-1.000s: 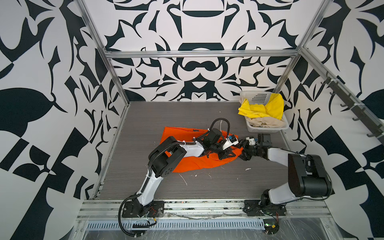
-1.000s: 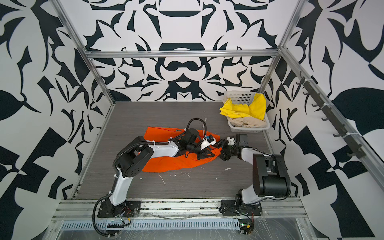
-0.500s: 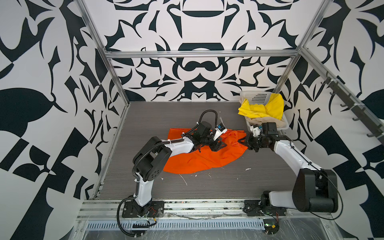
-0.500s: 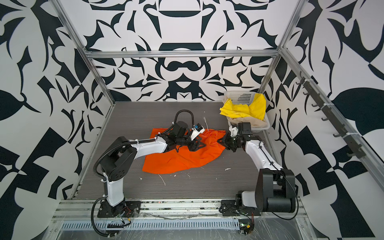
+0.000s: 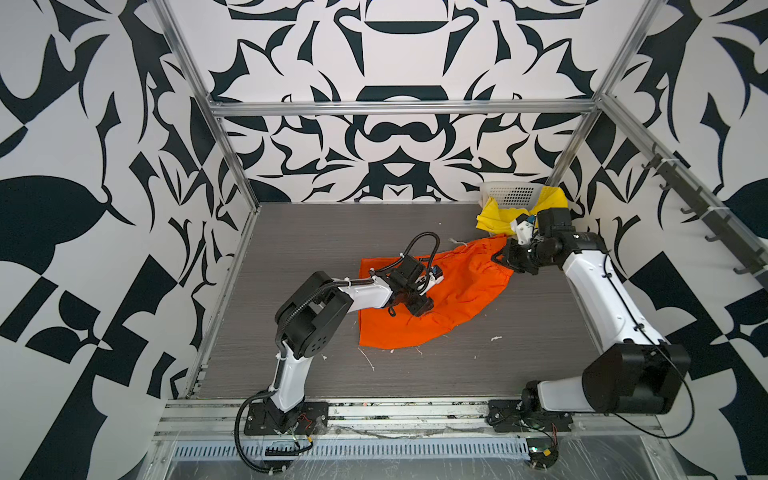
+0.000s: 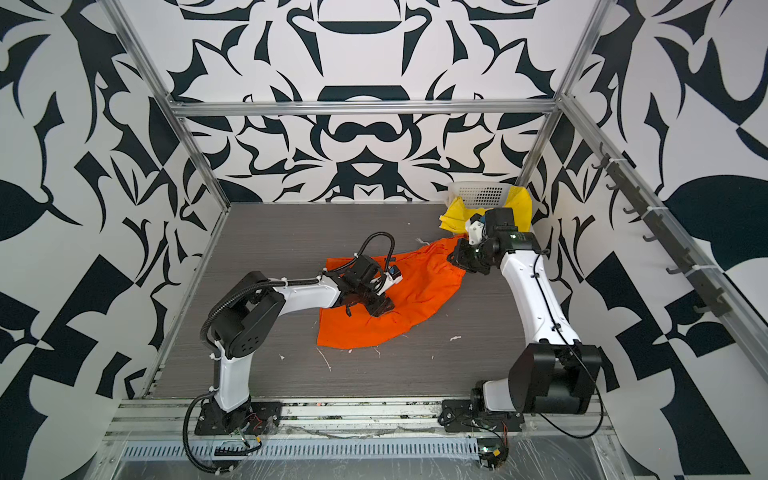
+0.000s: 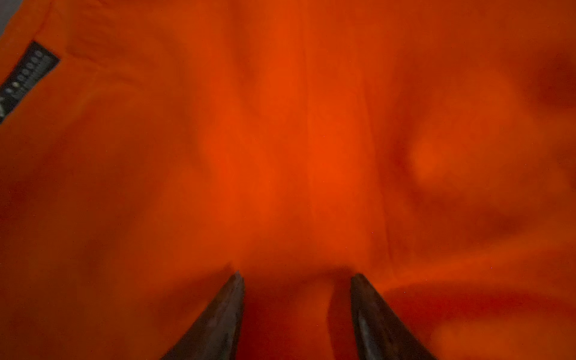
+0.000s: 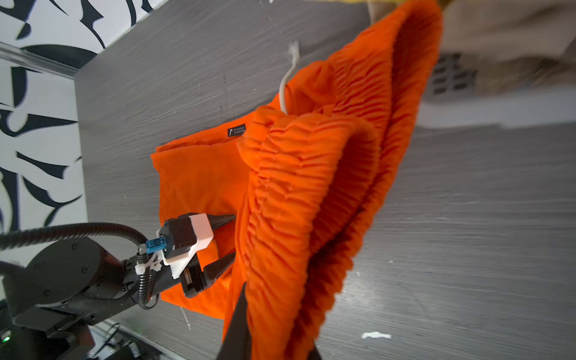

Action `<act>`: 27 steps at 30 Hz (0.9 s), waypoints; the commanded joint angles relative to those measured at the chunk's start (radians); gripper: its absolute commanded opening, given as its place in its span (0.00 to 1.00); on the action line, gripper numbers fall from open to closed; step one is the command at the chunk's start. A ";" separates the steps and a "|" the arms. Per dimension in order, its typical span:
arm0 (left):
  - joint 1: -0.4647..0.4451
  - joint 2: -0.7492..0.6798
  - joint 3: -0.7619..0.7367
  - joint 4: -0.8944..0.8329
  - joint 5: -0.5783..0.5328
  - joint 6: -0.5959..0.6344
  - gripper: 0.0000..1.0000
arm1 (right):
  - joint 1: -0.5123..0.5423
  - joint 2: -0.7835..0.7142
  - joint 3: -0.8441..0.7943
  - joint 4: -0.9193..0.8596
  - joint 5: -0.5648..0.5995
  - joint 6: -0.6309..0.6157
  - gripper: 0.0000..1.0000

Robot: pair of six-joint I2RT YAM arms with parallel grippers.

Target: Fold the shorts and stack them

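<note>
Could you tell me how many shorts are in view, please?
3: orange shorts on the table; yellow shorts over the basket; beige shorts at the basket, blurred. Others may be hidden.

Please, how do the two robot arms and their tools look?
The left arm and the right arm have white links and black joints. A black ribbed hose loops at the left wrist. The left tool and the right tool have black pointed fingers.

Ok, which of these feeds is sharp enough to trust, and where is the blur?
Left wrist view: the bright orange cloth shorts fill the frame, all soft. Right wrist view: their gathered waistband is fairly crisp, the beige cloth shorts at the edge smeared. Both top views: sharp, evenly lit.
</note>
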State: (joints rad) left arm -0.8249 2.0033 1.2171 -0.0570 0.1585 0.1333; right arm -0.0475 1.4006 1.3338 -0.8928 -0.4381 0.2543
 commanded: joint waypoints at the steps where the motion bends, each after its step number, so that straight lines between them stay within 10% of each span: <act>1: 0.001 -0.033 -0.022 -0.110 -0.066 -0.020 0.61 | 0.007 0.008 0.120 -0.103 0.099 -0.086 0.01; 15: 0.177 -0.359 -0.235 -0.068 -0.041 -0.660 0.58 | 0.286 0.115 0.337 -0.198 0.470 -0.161 0.01; 27: 0.233 -0.347 -0.421 0.123 0.025 -0.875 0.49 | 0.591 0.249 0.357 -0.154 0.673 -0.061 0.01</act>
State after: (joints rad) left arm -0.5941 1.6409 0.8059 -0.0162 0.1600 -0.6636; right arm 0.4934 1.6337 1.6489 -1.0752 0.1619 0.1478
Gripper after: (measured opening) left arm 0.495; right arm 0.118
